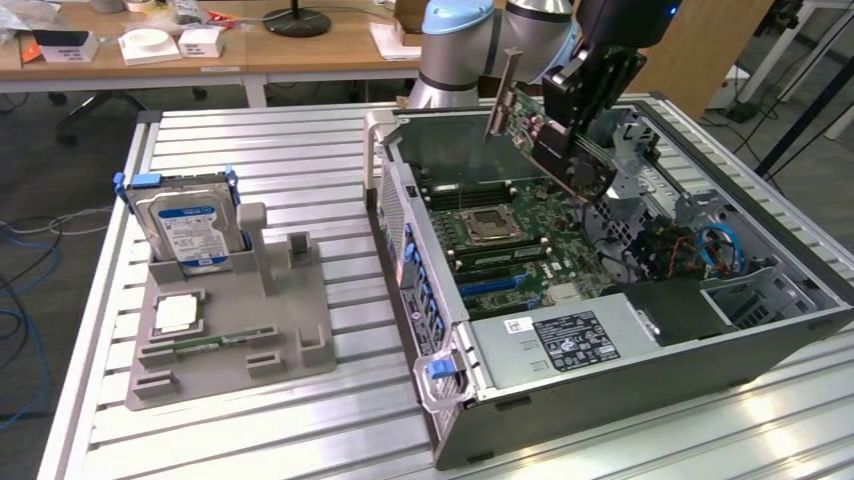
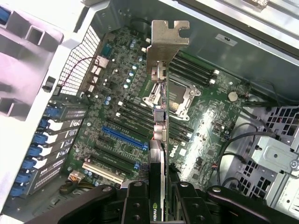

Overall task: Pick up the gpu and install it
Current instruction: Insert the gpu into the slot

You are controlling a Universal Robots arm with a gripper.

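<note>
The gpu [image 1: 554, 145], a green board with a silver end bracket, hangs tilted above the open computer case [image 1: 747, 330], and my gripper [image 1: 594, 95] is shut on its upper edge. In the wrist view the gpu [image 2: 168, 37] is seen edge-on, with its bracket farthest from my gripper [image 2: 159, 201], whose black fingers [image 2: 135, 203] clamp it from both sides. It is held clear above the motherboard [image 2: 117, 107], over the area between the processor socket [image 2: 180, 95] and the blue expansion slot [image 2: 124, 137].
On the slatted table at the exterior view's left, a grey holder [image 1: 227, 350] carries a blue-labelled hard drive [image 1: 194, 225], a small chip [image 1: 176, 312] and a memory stick [image 1: 200, 347]. Case walls, drive cages [image 1: 761, 290] and cables [image 1: 721, 245] surround the motherboard [image 1: 514, 240].
</note>
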